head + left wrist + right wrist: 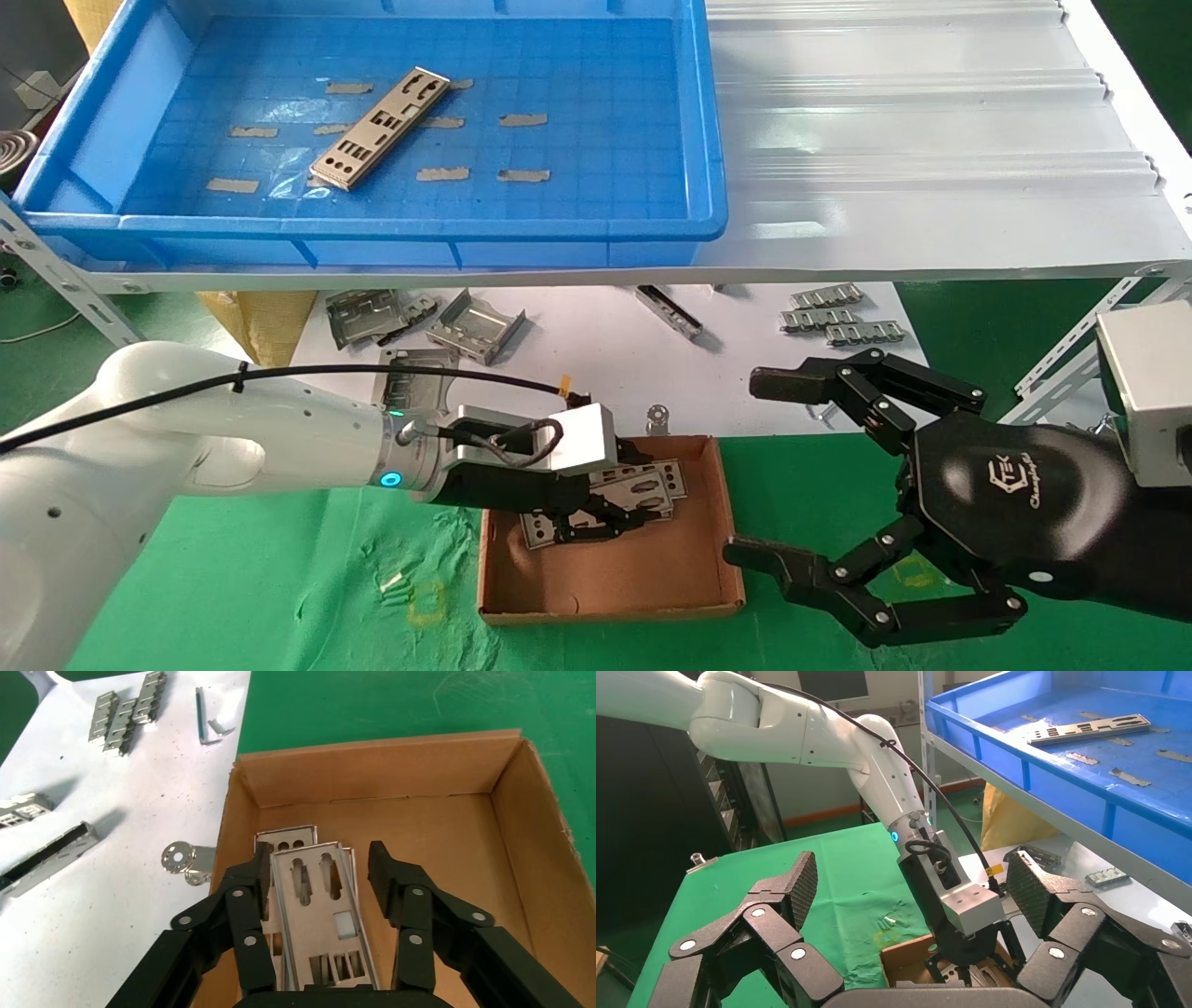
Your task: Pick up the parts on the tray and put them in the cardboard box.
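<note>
Inside the small shallow brown cardboard box [534, 832], flat silver metal plates with punched round and rectangular holes [320, 910] lie stacked, slightly fanned, against the wall nearest the white sheet. Directly above them hangs the left tool [596, 522], its black fingers [242, 888] partly open and still opening on either side of the top plate, close to its long edges, so it grips nothing. One more long silver punched plate [380, 128] lies alone, on a slant, on the grid floor of the large bright-blue plastic tray [703, 140], among bits of tan tape [442, 173]; the tray sits up on a white corrugated shelf [931, 140] beyond the box. The box rests on a green cloth [279, 578] covering the table, just beside a white sheet [596, 363] that carries bent grey metal brackets [475, 326] and small ladder-like silver strips [838, 321]. Near the box, on its right, the right tool [759, 466] hovers with its black fingers wide apart and empty.
</note>
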